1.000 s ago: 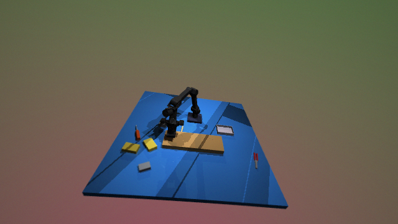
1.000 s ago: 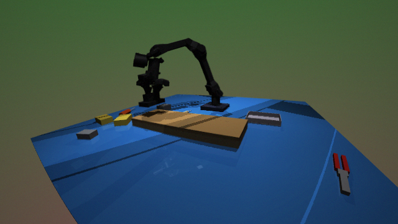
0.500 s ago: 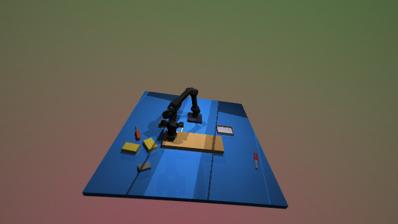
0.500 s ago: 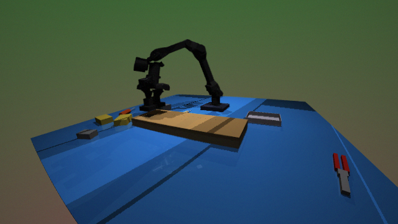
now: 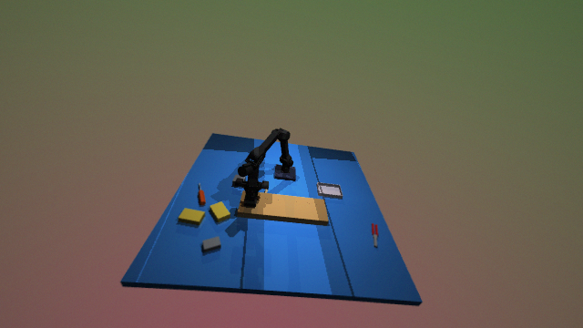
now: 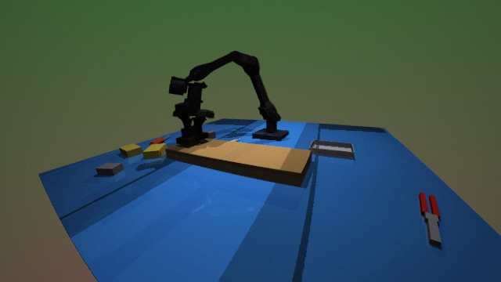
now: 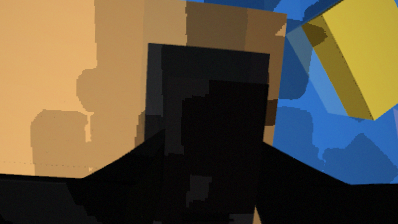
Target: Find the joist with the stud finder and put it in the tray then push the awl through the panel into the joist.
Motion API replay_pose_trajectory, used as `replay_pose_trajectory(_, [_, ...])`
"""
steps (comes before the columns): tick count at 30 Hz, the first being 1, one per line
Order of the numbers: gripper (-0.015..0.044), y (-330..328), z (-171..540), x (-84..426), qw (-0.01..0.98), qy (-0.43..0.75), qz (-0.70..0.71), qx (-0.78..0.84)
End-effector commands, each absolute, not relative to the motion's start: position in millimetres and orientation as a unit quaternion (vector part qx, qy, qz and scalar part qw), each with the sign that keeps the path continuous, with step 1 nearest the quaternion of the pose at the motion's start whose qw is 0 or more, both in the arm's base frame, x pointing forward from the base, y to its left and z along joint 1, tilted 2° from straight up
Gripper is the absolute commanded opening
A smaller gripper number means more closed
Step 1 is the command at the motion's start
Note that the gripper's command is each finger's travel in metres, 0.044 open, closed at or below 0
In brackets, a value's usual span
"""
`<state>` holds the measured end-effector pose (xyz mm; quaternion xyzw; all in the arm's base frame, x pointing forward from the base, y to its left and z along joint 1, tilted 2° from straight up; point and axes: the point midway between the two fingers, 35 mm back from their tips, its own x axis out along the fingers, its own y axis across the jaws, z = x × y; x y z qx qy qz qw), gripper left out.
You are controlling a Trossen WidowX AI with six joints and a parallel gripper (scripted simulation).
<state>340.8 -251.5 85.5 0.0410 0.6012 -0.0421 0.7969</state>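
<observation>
My gripper (image 5: 250, 195) (image 6: 192, 132) (image 7: 205, 138) points down, shut on the stud finder, a dark block (image 5: 250, 203) (image 6: 187, 140) (image 7: 215, 65). The block is at the left end of the tan floor panel (image 5: 291, 209) (image 6: 250, 157) (image 7: 45, 60), on it or just above; contact is unclear. No lit indicator shows on it. The pale tray (image 5: 330, 196) (image 6: 333, 154) stands beyond the panel's right end. A tool with an orange-red handle (image 5: 201, 197) (image 6: 157, 141) and thin metal shaft, possibly the awl, lies left of the panel. The joist is hidden.
Two yellow blocks (image 5: 191, 216) (image 5: 219, 211) lie left of the panel; a grey block (image 5: 211, 244) (image 6: 109, 169) is nearer the front. Another grey block (image 5: 239, 178) (image 6: 209, 134) is behind the arm. Red-handled pliers (image 5: 374, 234) (image 6: 432, 219) lie far right. A thin pale item (image 5: 266, 191) (image 6: 235, 140) shows behind the panel.
</observation>
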Motion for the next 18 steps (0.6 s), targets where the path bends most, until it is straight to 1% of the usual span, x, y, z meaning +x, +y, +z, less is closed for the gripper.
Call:
replay_pose_trajectory(1, [0.0,-252,81,341,0.797,0.6,-0.045,0.042])
replay_pose_trajectory(10, [0.0,-250,72,341,0.797,0.6,-0.045,0.042])
replay_pose_trajectory(18, [0.0,-220,72,345,0.797,0.6,-0.045,0.043])
